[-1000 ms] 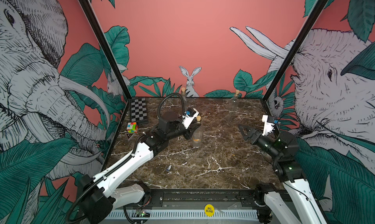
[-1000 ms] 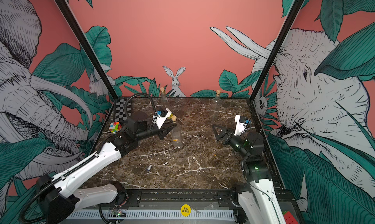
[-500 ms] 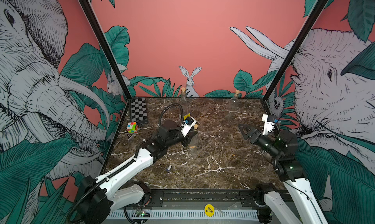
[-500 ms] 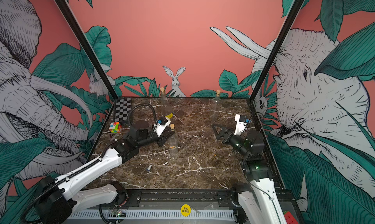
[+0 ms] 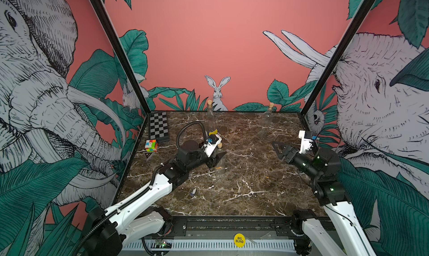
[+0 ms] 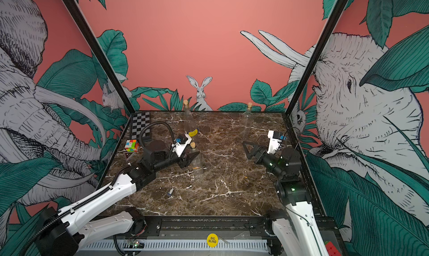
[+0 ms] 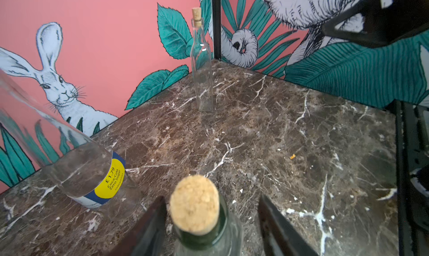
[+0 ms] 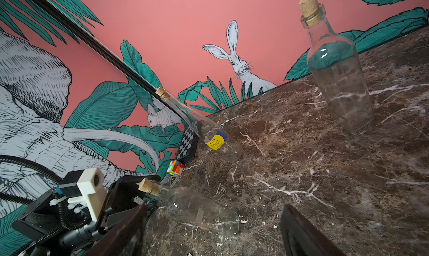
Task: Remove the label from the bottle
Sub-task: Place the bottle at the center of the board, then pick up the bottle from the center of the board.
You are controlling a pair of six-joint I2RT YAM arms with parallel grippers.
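The bottle (image 8: pixel 199 210) is clear smooth glass, its stopper (image 8: pixel 148 187) rough cork, the tabletop (image 8: pixel 301 162) glossy brown veined stone.

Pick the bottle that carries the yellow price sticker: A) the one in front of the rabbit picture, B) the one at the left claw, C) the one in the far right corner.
A: the yellow sticker sits low on the bottle before the rabbit picture.

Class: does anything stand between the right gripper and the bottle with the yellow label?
Nothing visible does. Only marble lies between the right gripper and the labelled bottle. The near bottle, between the left gripper's jaws, stands off that line.
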